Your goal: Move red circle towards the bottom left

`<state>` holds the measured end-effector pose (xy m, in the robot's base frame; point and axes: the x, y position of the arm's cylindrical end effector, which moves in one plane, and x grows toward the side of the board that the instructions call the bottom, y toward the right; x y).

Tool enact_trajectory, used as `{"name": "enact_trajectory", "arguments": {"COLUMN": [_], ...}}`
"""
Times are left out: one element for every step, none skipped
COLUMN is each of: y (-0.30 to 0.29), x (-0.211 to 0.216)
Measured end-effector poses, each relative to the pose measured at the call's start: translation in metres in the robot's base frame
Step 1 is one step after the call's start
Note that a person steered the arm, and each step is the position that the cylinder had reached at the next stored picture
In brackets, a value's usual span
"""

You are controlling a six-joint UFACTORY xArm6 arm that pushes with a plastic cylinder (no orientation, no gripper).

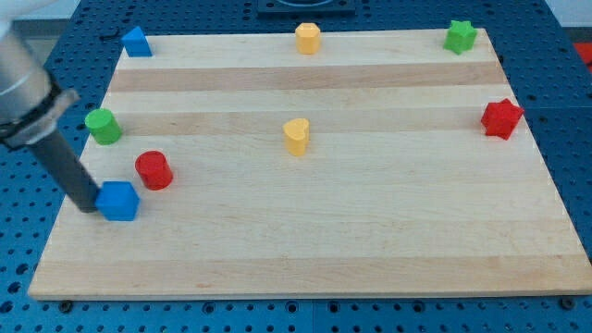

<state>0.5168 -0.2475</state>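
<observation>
Camera view shows my tip (90, 205) touching the blue cube (118, 201), at seven o'clock of the red circle (154, 170). The tool is a bare rod, gripping nothing. Next, I judge, it must circle to the cylinder's one o'clock side.

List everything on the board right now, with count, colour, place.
red circle: 1, red, left side, up-right of blue cube
blue cube: 1, blue, lower left
green cylinder: 1, green, left edge
blue block: 1, blue, top left corner
yellow block: 1, yellow, top centre
yellow heart: 1, yellow, centre
green star: 1, green, top right
red star: 1, red, right edge
board: 1, wooden
my tip: 1, dark rod end, at blue cube's left side
</observation>
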Motion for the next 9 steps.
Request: {"name": "enact_trajectory", "arguments": {"y": [0.048,0.095,0.120,0.113,0.113,0.090,0.072,0.046,0.030], "x": [0.003,0.007,0.008,-0.030,-0.067,-0.072,-0.053,-0.032,-0.021]}}
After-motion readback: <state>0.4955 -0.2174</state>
